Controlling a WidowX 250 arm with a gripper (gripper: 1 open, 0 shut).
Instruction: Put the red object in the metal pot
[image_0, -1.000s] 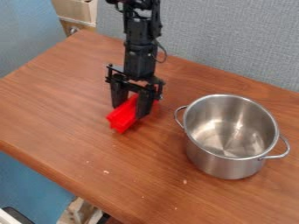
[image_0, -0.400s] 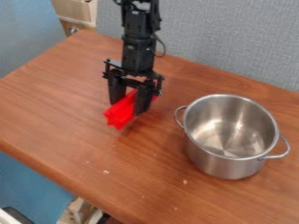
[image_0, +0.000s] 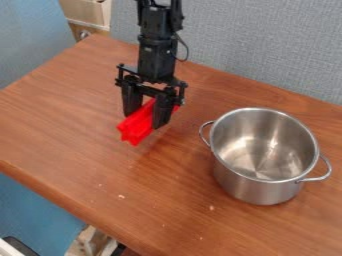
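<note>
A bright red block (image_0: 138, 124) hangs tilted just above the wooden table (image_0: 80, 120), its lower end toward the front left. My gripper (image_0: 151, 113) points steeply down and is shut on the block's upper end, black fingers on both sides. The shiny metal pot (image_0: 265, 153) stands upright to the right of the gripper, apart from it, empty inside, with a loop handle showing on its right side.
The table's front edge runs diagonally at the lower left, with floor beyond it. A grey wall stands behind, and a beige object (image_0: 88, 12) sits at the top left next to the arm's upper part.
The gripper and the red block have risen slightly and shifted a little to the left; the block's lower end has come off the table. The pot has not moved.
</note>
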